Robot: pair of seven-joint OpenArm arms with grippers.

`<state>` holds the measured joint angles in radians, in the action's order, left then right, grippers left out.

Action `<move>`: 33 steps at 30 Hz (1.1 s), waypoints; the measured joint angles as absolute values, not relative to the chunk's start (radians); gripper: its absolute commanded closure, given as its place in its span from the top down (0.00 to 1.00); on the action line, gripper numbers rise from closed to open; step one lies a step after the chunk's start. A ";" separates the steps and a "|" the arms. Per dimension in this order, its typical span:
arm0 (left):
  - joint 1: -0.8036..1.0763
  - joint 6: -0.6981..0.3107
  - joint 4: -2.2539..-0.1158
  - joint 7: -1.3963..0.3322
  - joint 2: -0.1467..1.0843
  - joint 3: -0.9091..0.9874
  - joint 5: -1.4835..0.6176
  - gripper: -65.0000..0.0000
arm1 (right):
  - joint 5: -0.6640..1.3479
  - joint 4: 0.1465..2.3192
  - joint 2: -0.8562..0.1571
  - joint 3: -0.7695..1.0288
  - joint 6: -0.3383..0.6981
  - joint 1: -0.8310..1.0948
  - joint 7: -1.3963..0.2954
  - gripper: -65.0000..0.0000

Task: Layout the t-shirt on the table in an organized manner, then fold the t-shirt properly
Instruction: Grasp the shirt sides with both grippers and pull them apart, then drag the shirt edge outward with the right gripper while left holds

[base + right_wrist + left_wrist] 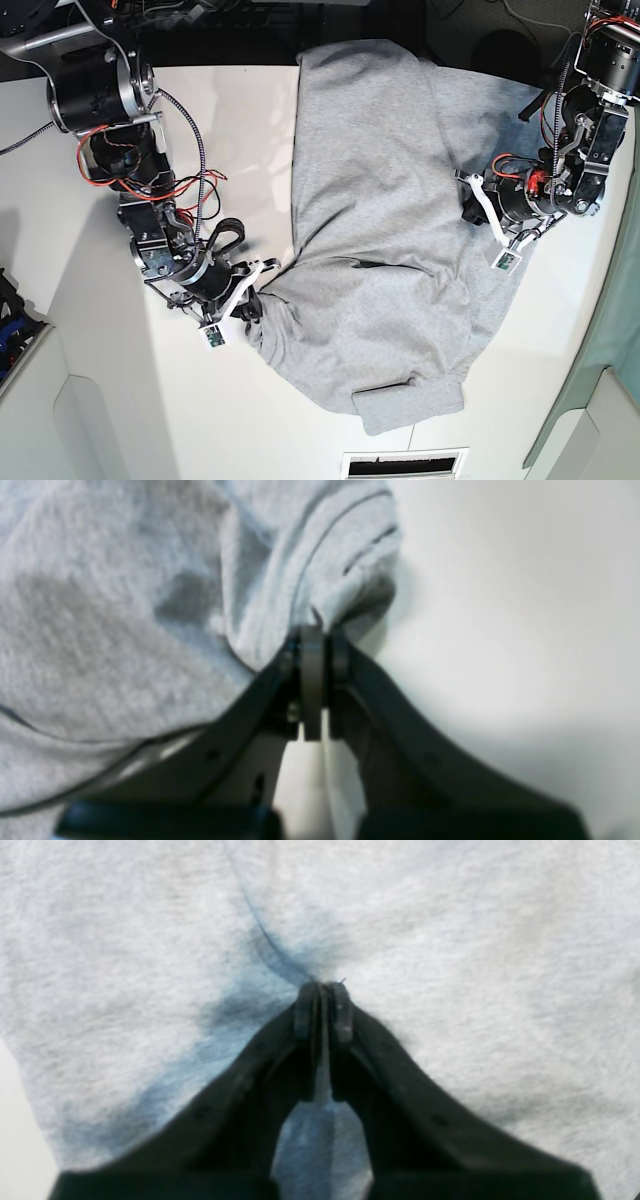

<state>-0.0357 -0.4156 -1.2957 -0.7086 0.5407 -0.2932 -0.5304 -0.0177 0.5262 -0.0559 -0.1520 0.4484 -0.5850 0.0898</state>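
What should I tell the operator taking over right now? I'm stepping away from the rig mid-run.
Left gripper: shut on a pinch of the t-shirt, inside the cloth near its edge on the base view's right.
Right gripper: shut on a bunched, hemmed edge of the shirt, at its edge on the base view's left, with bare table beside it.
Shirt: on the white table, partly spread but rumpled, one end folded over near the front edge; no lettering shows.
Done: both grips taken.
Left: pull it flat and square, then do all the folds.
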 measured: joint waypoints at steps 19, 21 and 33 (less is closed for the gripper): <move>-0.279 -0.395 -0.894 -0.527 0.517 -0.289 -0.293 0.00 | 0.105 0.683 -0.265 -0.027 0.559 -0.582 -0.006 0.00; -0.307 -0.384 -0.867 -0.535 0.517 -0.290 -0.263 0.00 | 0.135 0.683 -0.293 -0.027 0.558 -0.582 -0.038 0.00; -0.466 -0.314 -0.846 -0.575 0.415 -0.642 -0.083 0.00 | 0.266 0.882 -0.421 -0.020 0.572 -0.331 -0.084 0.00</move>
